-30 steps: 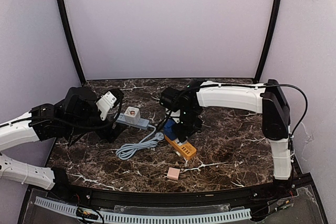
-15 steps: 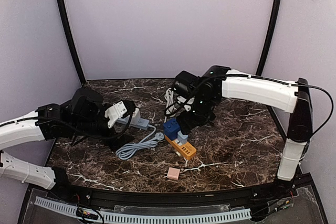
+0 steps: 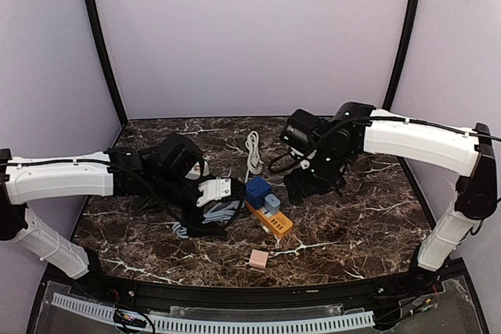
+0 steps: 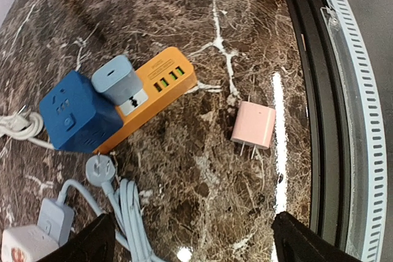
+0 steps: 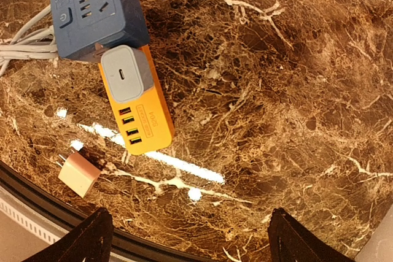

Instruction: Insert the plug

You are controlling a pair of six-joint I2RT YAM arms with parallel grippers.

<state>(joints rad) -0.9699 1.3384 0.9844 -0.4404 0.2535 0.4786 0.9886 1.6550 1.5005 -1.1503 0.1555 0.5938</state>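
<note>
Standing in orange strip (image 5: 147,124), grey plug (image 5: 126,73) sits apart from right claw (image 5: 187,240).

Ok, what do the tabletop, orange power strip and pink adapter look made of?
Tabletop: polished marble or marble-look laminate, white veins, glare streaks. Orange power strip: satin moulded plastic, uniform colour. Pink adapter: smooth plastic body, seemingly metal prongs.

A pink charger (image 4: 253,125) lies flat on the dark marble desk (image 4: 184,4), close to the black rail (image 4: 299,90) along its front edge. A pale blue cord (image 4: 126,207) lies bundled nearby, its three-pin plug (image 4: 97,170) resting loose on the marble.
</note>
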